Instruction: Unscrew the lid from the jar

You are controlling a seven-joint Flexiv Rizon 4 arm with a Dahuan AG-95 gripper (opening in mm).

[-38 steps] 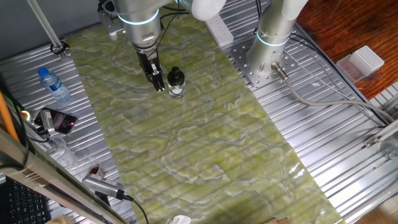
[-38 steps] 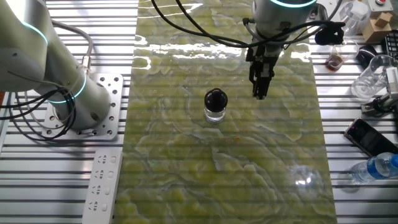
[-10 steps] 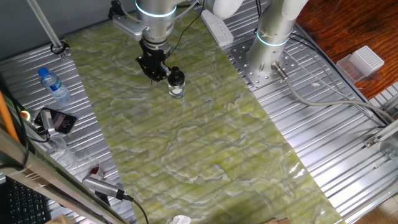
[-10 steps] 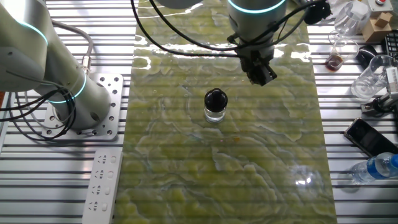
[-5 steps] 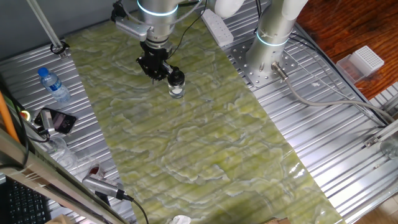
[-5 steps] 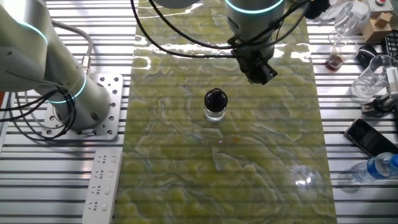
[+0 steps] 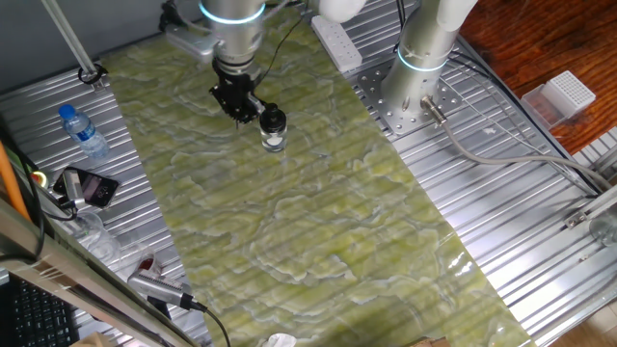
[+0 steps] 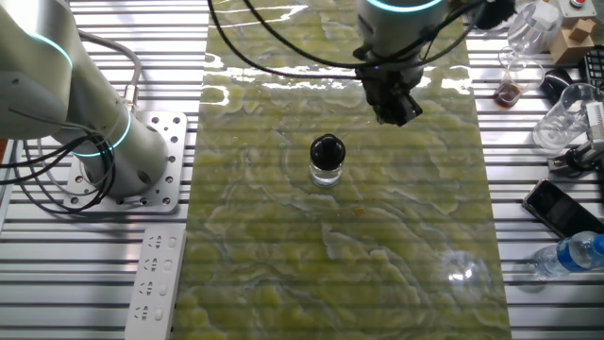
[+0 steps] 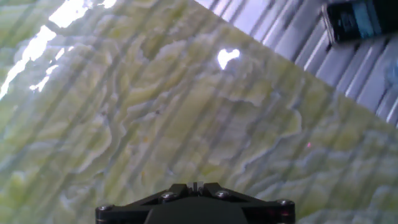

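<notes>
The hand (image 8: 397,107) is holding still, hovering near the jar (image 8: 327,170); I cannot tell whether its fingers are apart. The lid (image 8: 327,149) is sitting on the jar, mid-counter (image 8: 377,264). A bottle (image 7: 82,131) and phone (image 8: 562,210) are well aside.

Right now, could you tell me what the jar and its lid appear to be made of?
The jar looks like clear glass: the green mat shows through its wall. The lid seems to be glossy black plastic, with a small highlight on top; which plastic, I cannot tell.
</notes>
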